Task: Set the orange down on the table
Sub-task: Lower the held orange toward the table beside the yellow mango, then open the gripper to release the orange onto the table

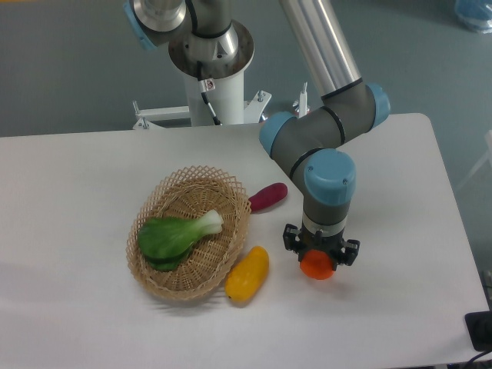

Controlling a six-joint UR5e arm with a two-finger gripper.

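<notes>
The orange is a small round orange-red ball right under the gripper, right of centre on the white table. The gripper points straight down and its black fingers sit on either side of the orange, shut on it. The orange is at or just above the table surface; I cannot tell whether it touches. Its top is hidden by the gripper body.
A wicker basket with a green leafy vegetable stands left of the gripper. A yellow oblong fruit lies by the basket's right rim. A purple oblong vegetable lies behind it. The arm's base stands at the back.
</notes>
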